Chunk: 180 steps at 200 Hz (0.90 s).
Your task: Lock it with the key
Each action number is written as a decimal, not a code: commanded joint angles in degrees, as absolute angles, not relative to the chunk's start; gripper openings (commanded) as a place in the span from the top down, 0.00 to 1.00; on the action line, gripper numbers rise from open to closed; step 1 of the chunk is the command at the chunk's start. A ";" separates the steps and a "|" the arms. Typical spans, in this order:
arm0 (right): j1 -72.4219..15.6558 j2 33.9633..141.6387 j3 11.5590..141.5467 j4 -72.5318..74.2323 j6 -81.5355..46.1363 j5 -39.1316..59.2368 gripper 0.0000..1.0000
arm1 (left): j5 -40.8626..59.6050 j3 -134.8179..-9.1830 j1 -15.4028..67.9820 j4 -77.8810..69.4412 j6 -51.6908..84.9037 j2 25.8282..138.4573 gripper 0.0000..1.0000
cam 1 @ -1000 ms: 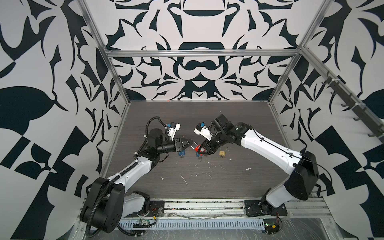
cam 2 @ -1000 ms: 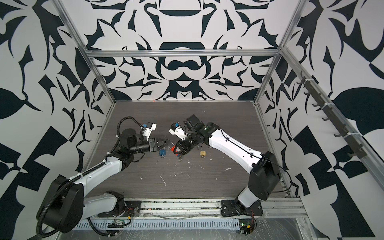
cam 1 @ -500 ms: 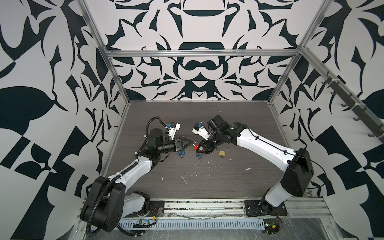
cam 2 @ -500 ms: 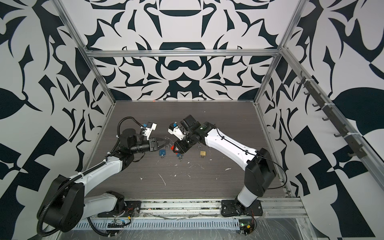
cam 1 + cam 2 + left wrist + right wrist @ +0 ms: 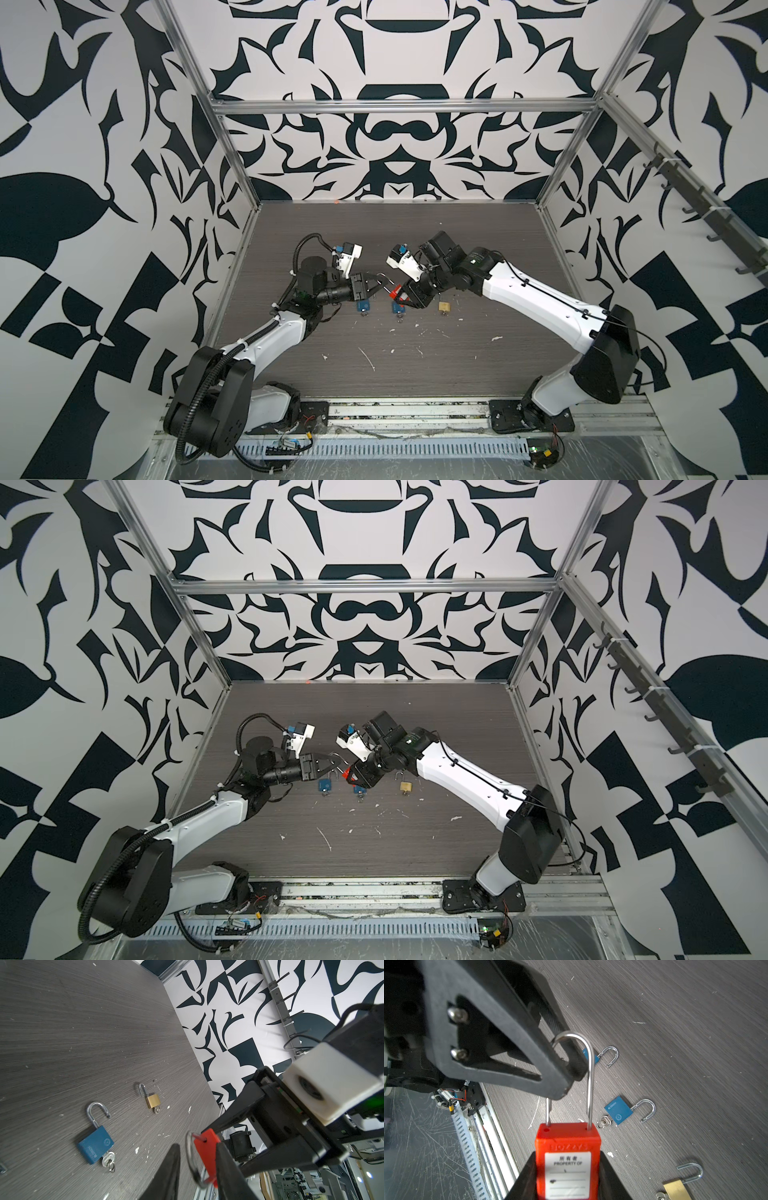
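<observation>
Black-and-white patterned walls (image 5: 395, 137) framed by aluminium rails (image 5: 399, 106) surround me; my tabletop (image 5: 374, 232) is dark grey woodgrain, flecked with white scraps (image 5: 368, 359).

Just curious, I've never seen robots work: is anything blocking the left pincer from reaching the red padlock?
Nothing visible. The left pincer is at the red padlock, which the right pincer grips; its steel shackle sits between the left pincer's fingers.

mid-frame, the right gripper (image 5: 400, 297) is holding a red plastic padlock (image 5: 393, 291) beside the left gripper (image 5: 379, 283); two blue metal padlocks (image 5: 362, 306) (image 5: 397, 308) and a brass padlock (image 5: 444, 307) are lying below.
</observation>
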State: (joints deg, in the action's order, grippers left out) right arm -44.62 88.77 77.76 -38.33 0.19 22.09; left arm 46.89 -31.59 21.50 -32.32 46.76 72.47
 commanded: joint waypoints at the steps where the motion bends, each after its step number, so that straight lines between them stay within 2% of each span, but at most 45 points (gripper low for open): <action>1: -45.33 86.89 77.73 -36.17 1.48 21.38 1.00 | 46.90 -32.24 21.45 -35.25 48.55 74.51 0.67; 71: -48.50 85.40 77.42 -33.86 3.66 14.34 1.00 | 47.12 -33.56 21.51 -34.42 49.89 75.76 0.74; 94: -50.03 84.85 76.57 -31.77 4.00 8.54 1.00 | 46.93 -33.97 21.70 -34.47 51.02 75.80 0.79; 108: -50.84 84.77 76.04 -30.16 3.92 5.10 1.00 | 46.40 -34.01 21.93 -34.48 51.90 75.46 0.86; 123: -51.25 84.84 75.30 -27.94 3.24 2.14 1.00 | 45.52 -34.19 22.41 -34.27 52.80 75.07 1.00; 150: -51.41 84.74 74.36 -24.64 1.67 -1.06 1.00 | 42.37 -33.96 23.29 -33.40 54.77 73.93 1.00; 154: -51.40 84.66 74.42 -24.29 1.60 -0.98 0.94 | 41.30 -33.60 23.37 -33.40 55.26 73.53 1.00; 170: -51.06 83.39 73.59 -21.92 -0.29 -1.54 0.59 | 37.45 -31.44 23.39 -34.80 57.58 70.71 1.00; 180: -50.26 82.03 72.79 -20.75 -1.80 -0.39 0.49 | 34.44 -29.36 23.38 -37.51 60.13 69.26 1.00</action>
State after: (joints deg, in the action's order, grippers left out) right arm -51.37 86.91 73.14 -29.04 2.96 1.93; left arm 41.63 -32.88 23.05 -34.06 55.33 73.73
